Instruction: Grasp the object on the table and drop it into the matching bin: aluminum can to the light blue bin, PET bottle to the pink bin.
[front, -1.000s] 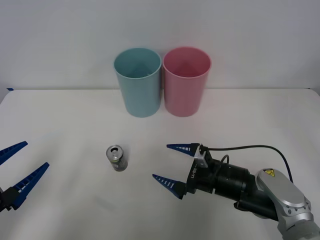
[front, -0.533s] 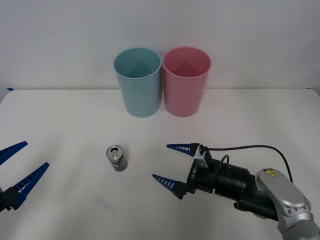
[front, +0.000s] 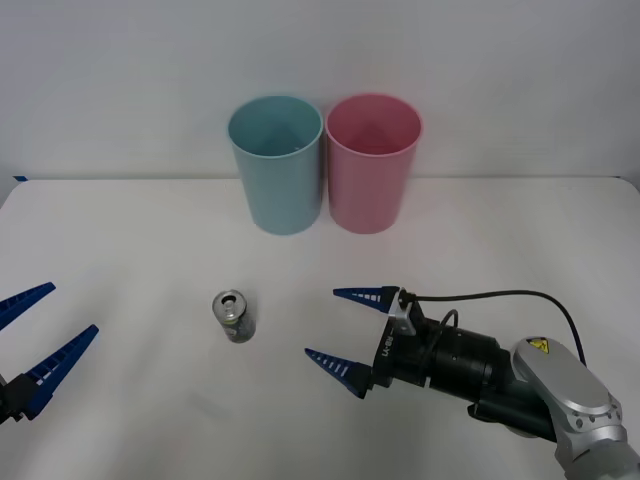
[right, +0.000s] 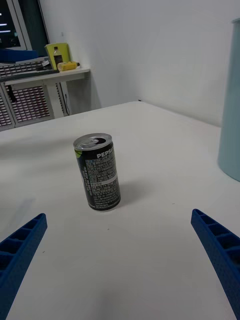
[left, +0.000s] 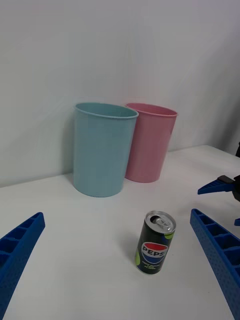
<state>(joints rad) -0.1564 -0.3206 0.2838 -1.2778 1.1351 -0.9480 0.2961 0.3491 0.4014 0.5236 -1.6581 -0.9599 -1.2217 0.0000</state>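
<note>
Nothing has shifted since the earlier frames — both arms and the aluminum can (front: 234, 316) sit just as they did.

Your right gripper (front: 352, 334) has its jaws spread wide, nothing between them, tips aimed at the can from its right w/ a clear gap of bare table (front: 130, 230) between. The right wrist view has the can (right: 98, 171) upright and ahead of the fingers but left of centre, so the line looks a little off. Your left gripper (front: 42, 335) is also spread and empty, low at the table's left edge, well apart from the can.

Beyond the can: light blue bin (front: 276, 163) and pink bin (front: 372, 160) stand touching or nearly so at the back — blue on the left.

Risks, imo: the can is small and light, so one fingertip arriving first could tip or roll it. The bins being so close, a sloppy release could land it in pink.

Hard to see: the left gripper's body is cut off at the frame edge; bin interiors are only partly visible.
</note>
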